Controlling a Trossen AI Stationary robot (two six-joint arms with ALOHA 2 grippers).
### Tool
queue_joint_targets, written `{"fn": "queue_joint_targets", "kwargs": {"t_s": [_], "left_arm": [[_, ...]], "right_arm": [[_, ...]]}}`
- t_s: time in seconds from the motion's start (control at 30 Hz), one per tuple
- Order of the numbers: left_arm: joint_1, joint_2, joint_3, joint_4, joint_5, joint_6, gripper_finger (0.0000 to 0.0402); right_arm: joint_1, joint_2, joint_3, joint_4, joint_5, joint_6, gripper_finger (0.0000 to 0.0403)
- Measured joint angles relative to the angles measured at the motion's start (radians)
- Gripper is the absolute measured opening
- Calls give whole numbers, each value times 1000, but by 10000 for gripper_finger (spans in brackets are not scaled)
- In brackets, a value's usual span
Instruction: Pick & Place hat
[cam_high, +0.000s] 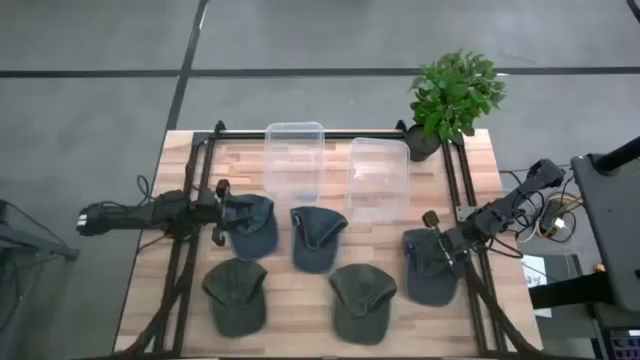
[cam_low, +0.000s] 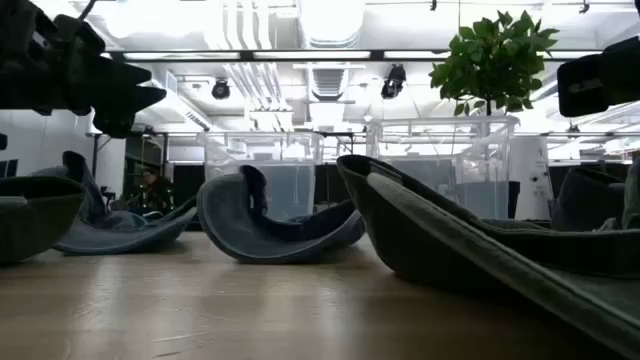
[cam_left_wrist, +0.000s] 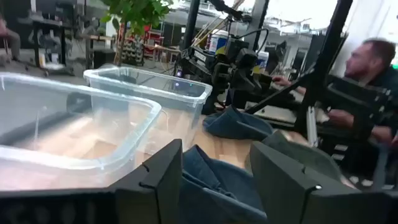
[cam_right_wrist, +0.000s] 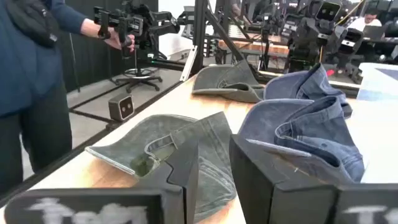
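Several caps lie on the wooden table, crowns down or on their sides. My left gripper (cam_high: 222, 208) hovers open at the left side of a blue cap (cam_high: 252, 226); in the left wrist view the middle blue cap (cam_left_wrist: 214, 183) shows between and beyond the fingers. In the low view this gripper (cam_low: 125, 95) sits well above the cap (cam_low: 115, 228). My right gripper (cam_high: 438, 240) hangs over the far edge of a blue-grey cap (cam_high: 431, 268), its fingers (cam_right_wrist: 214, 168) a narrow gap apart. Another blue cap (cam_high: 317, 238) and two green caps (cam_high: 236, 296) (cam_high: 362, 302) lie between the arms.
Two clear plastic bins (cam_high: 295, 160) (cam_high: 378, 176) stand side by side at the far middle of the table, with a potted plant (cam_high: 455, 92) at the far right corner. Black frame rails (cam_high: 190, 190) run along both sides. People stand beyond the table (cam_right_wrist: 37, 81).
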Motion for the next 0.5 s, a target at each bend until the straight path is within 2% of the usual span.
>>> {"fn": "queue_joint_targets", "kwargs": {"t_s": [0.23, 0.5], "left_arm": [[0, 8, 0, -17, 2, 141, 181], [0, 19, 0, -24, 2, 92, 181]], "right_arm": [[0, 0, 0, 0, 0, -88, 86], [0, 0, 0, 0, 0, -124, 86]]}}
